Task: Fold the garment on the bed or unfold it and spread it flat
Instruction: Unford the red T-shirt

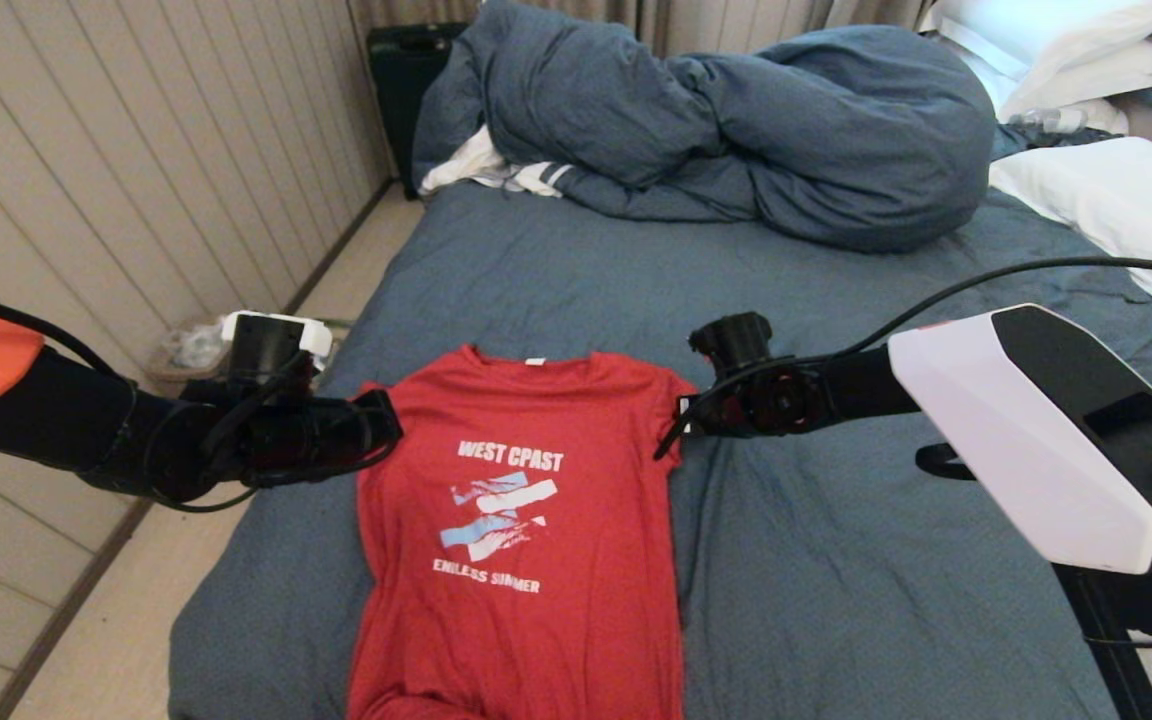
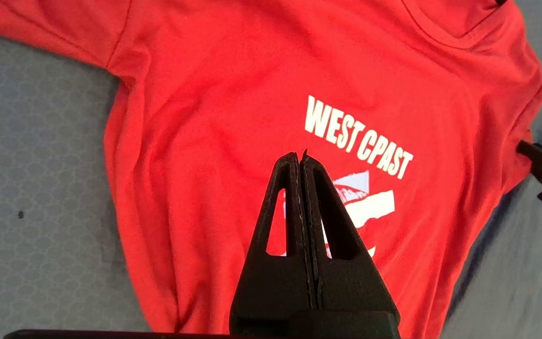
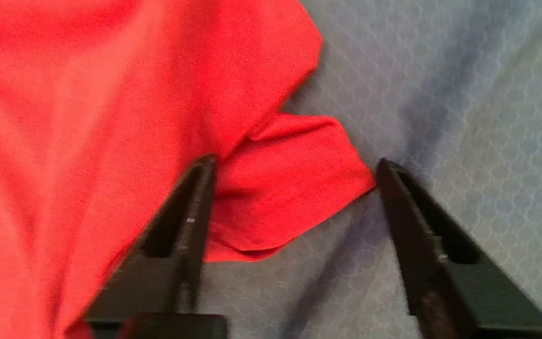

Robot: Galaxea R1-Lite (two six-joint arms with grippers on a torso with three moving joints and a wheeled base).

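Note:
The garment [image 1: 526, 520], a red T-shirt with white print, lies face up on the bed [image 1: 836, 560] with its collar toward the far end. My left gripper [image 1: 386, 425] hangs at the shirt's left shoulder, shut with nothing in it. In the left wrist view its closed tips [image 2: 299, 157] hover over the chest of the garment [image 2: 205, 117] beside the lettering. My right gripper [image 1: 681, 415] is at the right sleeve and stands open. In the right wrist view the rumpled sleeve [image 3: 290, 197] lies loose between the spread fingers [image 3: 200, 188].
A bunched blue duvet [image 1: 736, 120] lies across the far end of the bed, with a white striped cloth [image 1: 496, 170] beside it and white pillows [image 1: 1116, 190] at the far right. The bed's left edge drops to the floor, where a small bin [image 1: 191, 345] stands.

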